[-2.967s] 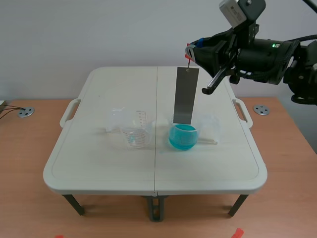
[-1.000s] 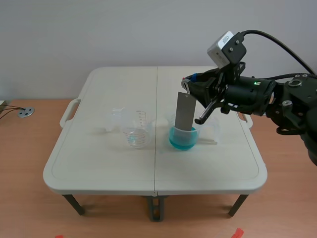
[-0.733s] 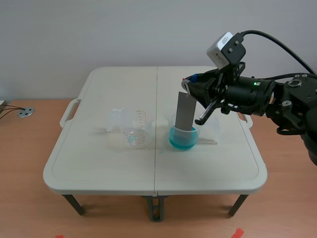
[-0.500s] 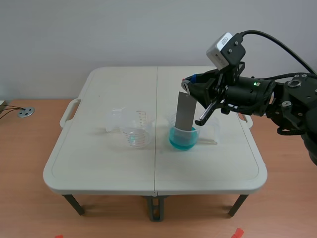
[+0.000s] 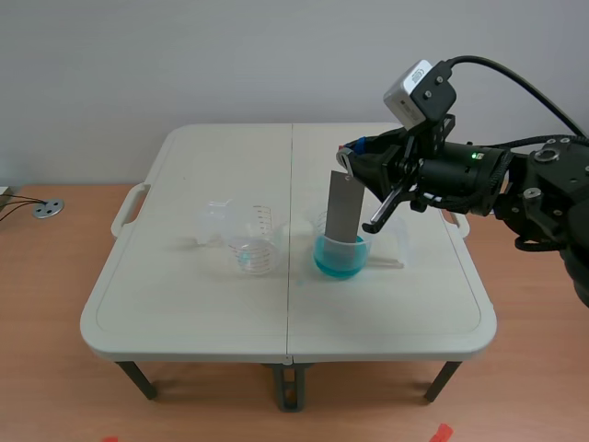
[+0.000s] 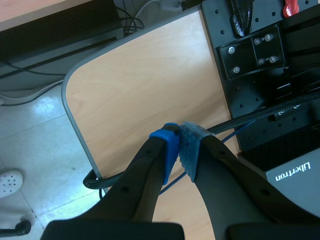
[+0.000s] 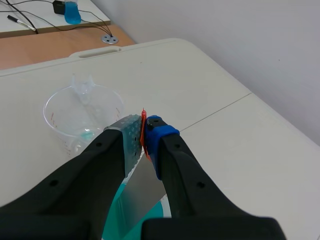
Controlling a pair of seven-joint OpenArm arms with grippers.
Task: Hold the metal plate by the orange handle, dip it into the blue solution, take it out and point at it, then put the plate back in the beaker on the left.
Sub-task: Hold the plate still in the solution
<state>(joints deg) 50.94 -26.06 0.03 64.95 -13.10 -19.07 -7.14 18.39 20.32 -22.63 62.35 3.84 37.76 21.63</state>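
Note:
My right gripper (image 5: pixel 350 163) (image 7: pixel 143 136) is shut on the thin orange handle (image 7: pixel 143 131) of the metal plate (image 5: pixel 343 208) (image 7: pixel 142 192). The plate hangs upright with its lower end down in the beaker of blue solution (image 5: pixel 340 251) (image 7: pixel 125 220), right of the table's middle seam. Left of it stands a clear beaker (image 5: pixel 253 240) (image 7: pixel 82 117) with a little liquid at its bottom. My left gripper (image 6: pixel 179 150) is shut on nothing over a wooden surface away from the table, and it does not show in the scene view.
Small clear plastic pieces lie beside the beakers, one at the left (image 5: pixel 213 221) and one at the right (image 5: pixel 391 241). The white folding table (image 5: pixel 184 313) has handles on both sides. A black perforated mount (image 6: pixel 260 45) and cables lie ahead of my left gripper.
Three seconds ago the plate hung just above the blue beaker; my right arm has since lowered it into the solution. Over the last second nothing has moved.

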